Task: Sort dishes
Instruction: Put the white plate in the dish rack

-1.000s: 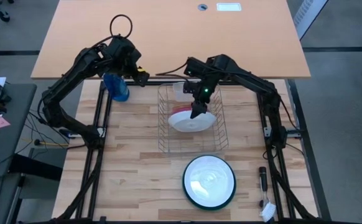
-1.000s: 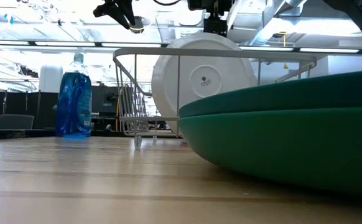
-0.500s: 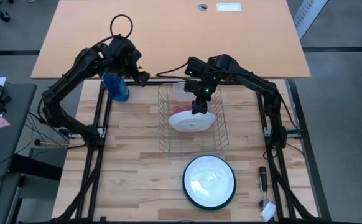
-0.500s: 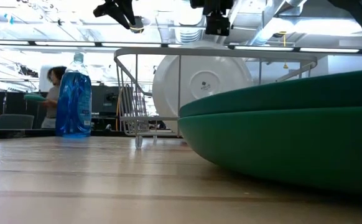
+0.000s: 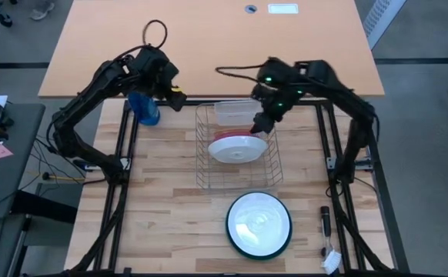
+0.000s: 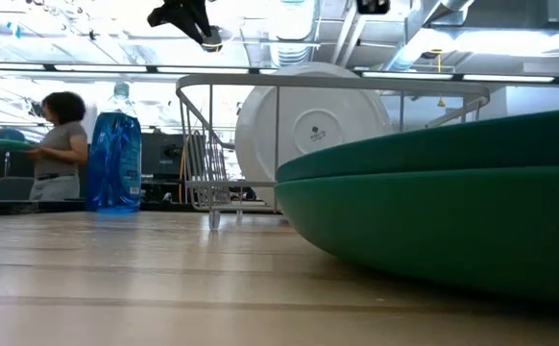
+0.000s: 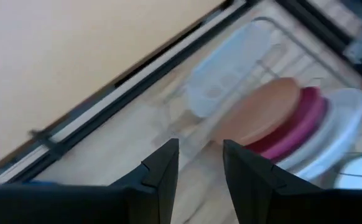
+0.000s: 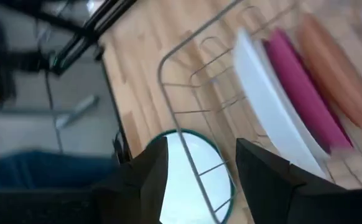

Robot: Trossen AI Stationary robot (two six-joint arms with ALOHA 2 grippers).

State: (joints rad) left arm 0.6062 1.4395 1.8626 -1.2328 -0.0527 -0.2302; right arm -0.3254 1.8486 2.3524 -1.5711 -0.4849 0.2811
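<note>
The right gripper hung, jaws apart, over the rack holding orange, pink and white plates; the left gripper, jaws apart, waited near the table's far edge; a green-rimmed plate lay near the front edge

From my seat the bench reads as pale jointed wood planks with a smooth, faintly shiny finish. The rack is thin bright metal wire, and the white plate in it looks glossy, like glazed ceramic. The green plate looks smoother and duller; the blue bottle is clear plastic.
</note>
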